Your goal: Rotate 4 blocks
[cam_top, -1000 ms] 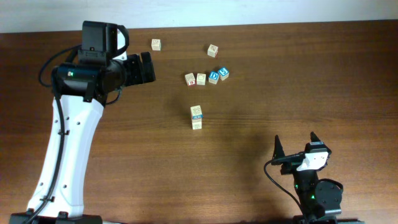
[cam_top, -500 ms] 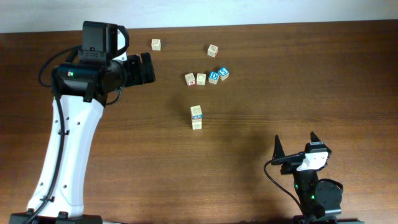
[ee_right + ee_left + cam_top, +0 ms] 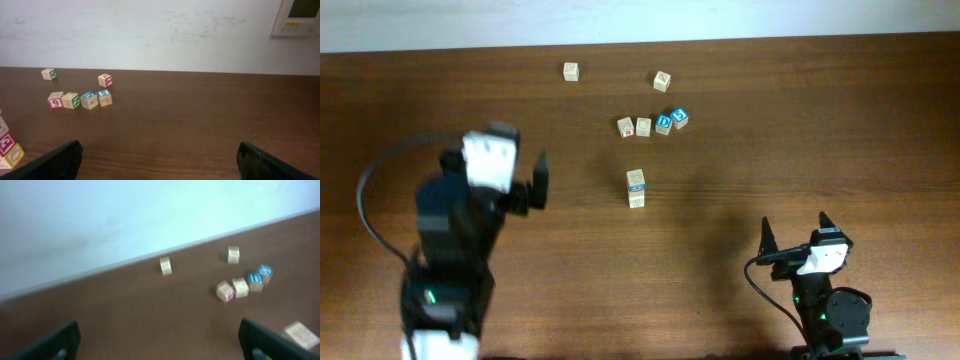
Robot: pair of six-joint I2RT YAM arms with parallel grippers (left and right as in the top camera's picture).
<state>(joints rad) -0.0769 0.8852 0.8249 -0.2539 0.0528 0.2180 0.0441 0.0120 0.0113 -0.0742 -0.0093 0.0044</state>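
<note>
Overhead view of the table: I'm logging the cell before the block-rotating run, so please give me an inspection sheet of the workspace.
Surface: brown wooden table, dark grain.
Job's things: green-printed wooden cube alone near the far edge; second green-printed cube inside the row of four; close pair of tan cubes nearer the arms.
Clutter: two blue-faced cubes ending that row; red-numbered cube starting it; red-lettered cube alone.
Grippers: left gripper and right gripper open, holding nothing.
Cables: black cable loop beside the left arm; black base cable by the right arm.
Surroundings: white wall; white wall box.
</note>
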